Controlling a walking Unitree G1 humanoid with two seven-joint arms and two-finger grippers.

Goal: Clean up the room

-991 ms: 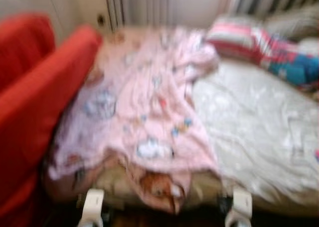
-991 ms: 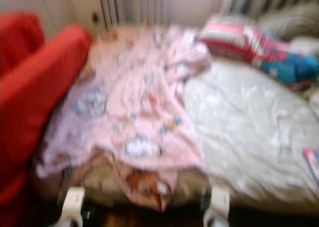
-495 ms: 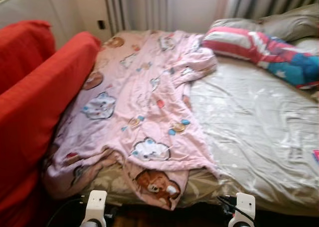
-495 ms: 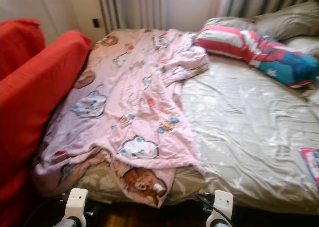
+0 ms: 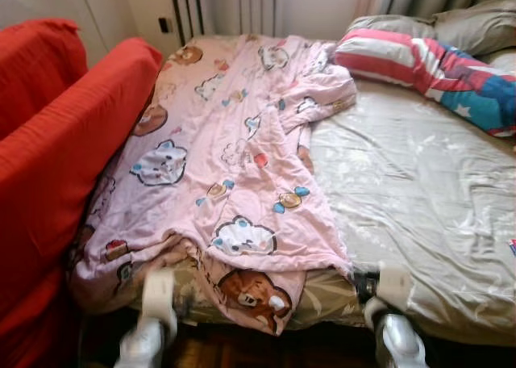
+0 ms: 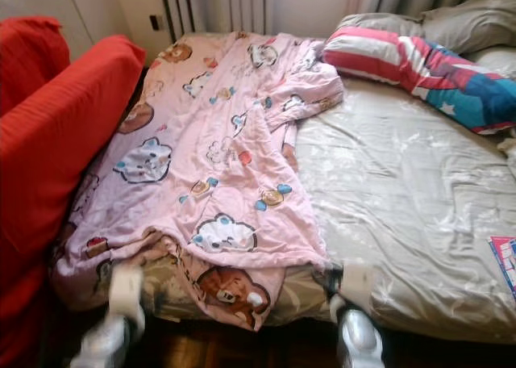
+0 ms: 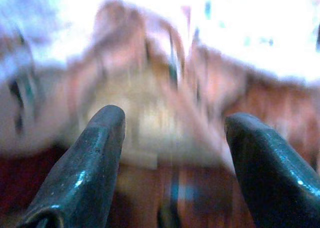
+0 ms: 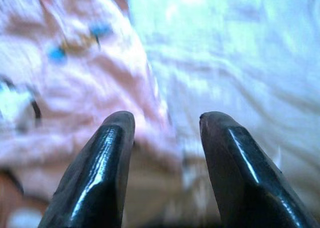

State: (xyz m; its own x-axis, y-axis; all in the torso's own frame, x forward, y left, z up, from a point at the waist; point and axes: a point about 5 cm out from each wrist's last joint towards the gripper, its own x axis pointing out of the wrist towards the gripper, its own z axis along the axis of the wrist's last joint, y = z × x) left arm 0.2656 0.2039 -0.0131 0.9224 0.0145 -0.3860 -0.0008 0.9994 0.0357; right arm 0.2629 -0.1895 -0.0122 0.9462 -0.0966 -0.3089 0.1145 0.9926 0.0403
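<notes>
A pink blanket [image 5: 234,158] printed with cartoon animals lies crumpled over the left half of the bed, its lower corner hanging over the foot edge. The beige sheet [image 5: 419,182] on the right half is bare and wrinkled. My left arm [image 5: 153,307] and right arm [image 5: 393,299] are raised at the foot of the bed, blurred. The left gripper [image 7: 175,117] is open and faces the hanging blanket corner. The right gripper [image 8: 167,119] is open and points at the blanket's right edge where it meets the sheet. Neither gripper holds anything.
A red sofa [image 5: 56,158] presses against the bed's left side. A striped red, white and blue pillow [image 5: 435,61] and grey pillows [image 5: 476,25] lie at the head. A colourful booklet [image 6: 505,259] sits at the bed's right edge. Dark wood floor [image 5: 242,352] runs below.
Both arms have risen from the bottom edge up to the foot of the bed. The camera has shifted slightly and the earlier blur has cleared. The blanket has not moved.
</notes>
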